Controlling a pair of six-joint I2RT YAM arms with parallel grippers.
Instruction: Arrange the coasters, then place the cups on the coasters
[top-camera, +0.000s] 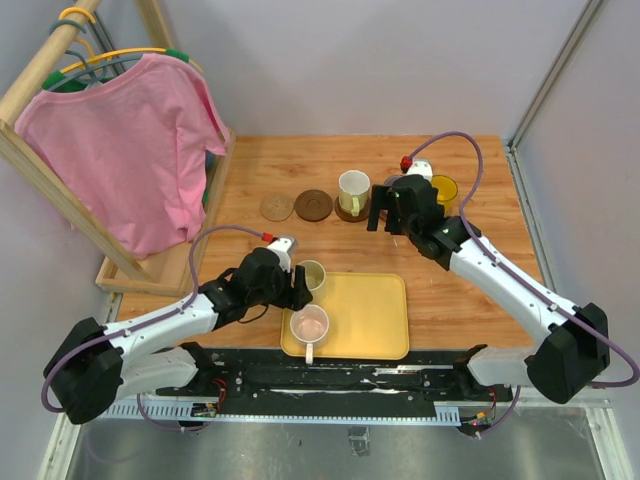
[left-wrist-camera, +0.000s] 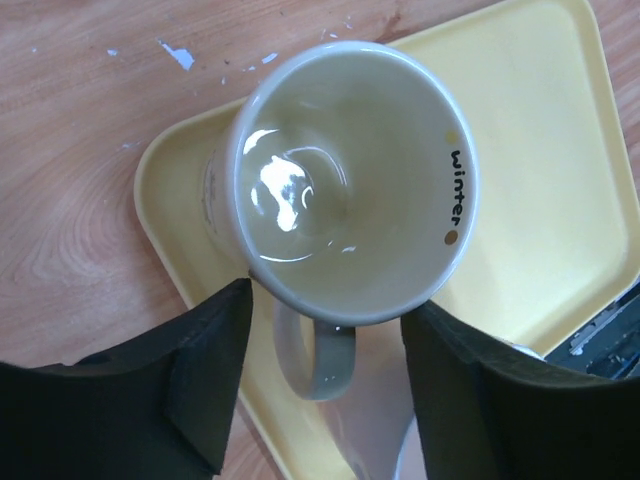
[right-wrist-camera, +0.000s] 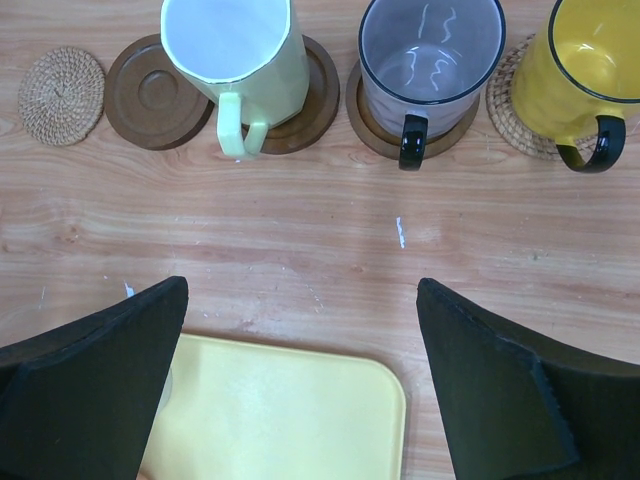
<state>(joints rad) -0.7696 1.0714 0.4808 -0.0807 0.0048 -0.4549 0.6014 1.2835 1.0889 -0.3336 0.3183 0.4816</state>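
A pale whitish cup (left-wrist-camera: 350, 180) (top-camera: 312, 275) printed "winter" stands on the corner of the yellow tray (left-wrist-camera: 560, 200). My left gripper (left-wrist-camera: 328, 300) (top-camera: 298, 285) straddles its handle (left-wrist-camera: 315, 360) with a gap on each side. The fingertips (left-wrist-camera: 235, 310) reach the rim's near edge; whether they press it is unclear. A pink cup (top-camera: 309, 323) stands beside it on the tray. At the back, a tan woven coaster (right-wrist-camera: 61, 96) and a dark brown coaster (right-wrist-camera: 155, 92) lie bare. The pale yellow cup (right-wrist-camera: 235, 50), purple-grey cup (right-wrist-camera: 430, 60) and amber cup (right-wrist-camera: 590, 70) each stand on a coaster. My right gripper (right-wrist-camera: 302, 283) (top-camera: 385, 222) hangs open and holds nothing, just in front of that row.
A wooden clothes rack (top-camera: 150, 270) with a pink shirt (top-camera: 130, 150) fills the table's left side. A metal frame post (top-camera: 525, 200) runs along the right edge. The right arm's cable (top-camera: 470, 150) loops over the back right corner.
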